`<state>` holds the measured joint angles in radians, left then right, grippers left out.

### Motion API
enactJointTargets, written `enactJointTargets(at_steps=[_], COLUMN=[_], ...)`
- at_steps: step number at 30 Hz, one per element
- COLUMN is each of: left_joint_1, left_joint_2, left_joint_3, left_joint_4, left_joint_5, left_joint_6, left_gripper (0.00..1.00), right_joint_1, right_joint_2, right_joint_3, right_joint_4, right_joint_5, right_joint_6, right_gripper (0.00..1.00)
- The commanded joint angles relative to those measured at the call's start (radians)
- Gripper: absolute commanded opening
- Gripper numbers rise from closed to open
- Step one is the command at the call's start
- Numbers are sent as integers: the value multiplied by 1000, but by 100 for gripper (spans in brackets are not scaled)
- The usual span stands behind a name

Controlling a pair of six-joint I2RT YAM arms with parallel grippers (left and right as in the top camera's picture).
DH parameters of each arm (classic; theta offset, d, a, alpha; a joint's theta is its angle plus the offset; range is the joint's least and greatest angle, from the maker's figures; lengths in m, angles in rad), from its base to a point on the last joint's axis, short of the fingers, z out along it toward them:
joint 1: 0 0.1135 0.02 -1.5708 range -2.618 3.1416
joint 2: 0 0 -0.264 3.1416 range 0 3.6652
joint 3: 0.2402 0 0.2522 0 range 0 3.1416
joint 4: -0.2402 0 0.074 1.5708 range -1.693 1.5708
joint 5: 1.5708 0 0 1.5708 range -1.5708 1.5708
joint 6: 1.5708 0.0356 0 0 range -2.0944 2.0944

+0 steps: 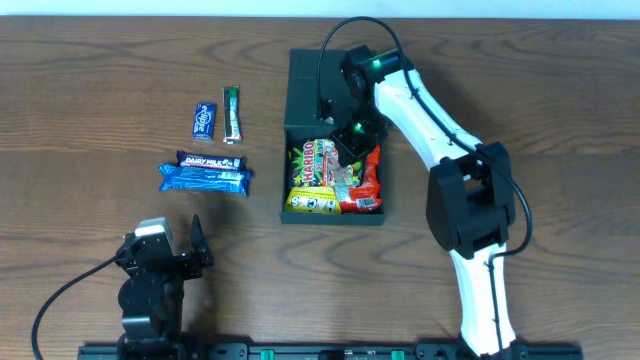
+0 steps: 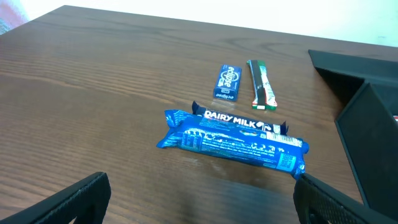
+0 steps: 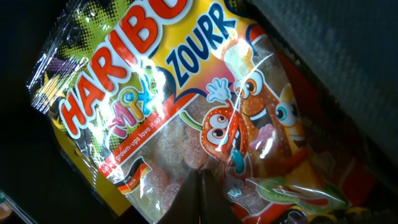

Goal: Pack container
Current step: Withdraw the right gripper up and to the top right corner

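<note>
The container (image 1: 303,95) is a dark box in the middle of the table with its flap lid open toward the far side. Inside lie a yellow Haribo bag (image 1: 318,170) and a red packet (image 1: 368,182). My right gripper (image 1: 350,150) reaches down into the box. In the right wrist view its fingers (image 3: 202,177) are shut, tips together, resting on the Haribo bag (image 3: 161,93). My left gripper (image 1: 165,240) sits near the front left, open and empty (image 2: 200,186), just short of a blue packet (image 2: 230,142).
Left of the box lie a Dairy Milk bar (image 1: 210,159) against the blue packet (image 1: 205,179), a small blue gum pack (image 1: 204,121) and a thin green stick pack (image 1: 232,113). The container's wall (image 2: 367,118) shows at the right of the left wrist view.
</note>
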<state>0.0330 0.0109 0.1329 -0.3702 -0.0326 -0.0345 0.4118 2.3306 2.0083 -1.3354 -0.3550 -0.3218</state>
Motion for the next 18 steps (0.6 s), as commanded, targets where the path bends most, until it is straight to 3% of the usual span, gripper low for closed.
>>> enactJointTargets(at_steps=[1, 10, 16, 17, 18], left_joint_1=[5, 5, 5, 5, 5], left_joint_2=[-6, -6, -6, -6, -6], left_joint_3=[-20, -20, -20, -20, -20], left_joint_4=[-8, -8, -8, -8, -8], left_joint_5=[0, 0, 0, 0, 0], left_joint_6=[-14, -14, -14, -14, -14], left_gripper=[95, 95, 95, 95, 95], right_joint_1=[1, 1, -1, -1, -1], right_joint_2=[-24, -166, -306, -322, -338], right_joint_3=[71, 352, 401, 401, 401], right_joint_4=[-20, -68, -44, -46, -52], right_joint_5=[8, -16, -8, -7, -7], right_joint_6=[16, 22, 0, 0, 0], right_gripper=[1, 1, 1, 2, 12])
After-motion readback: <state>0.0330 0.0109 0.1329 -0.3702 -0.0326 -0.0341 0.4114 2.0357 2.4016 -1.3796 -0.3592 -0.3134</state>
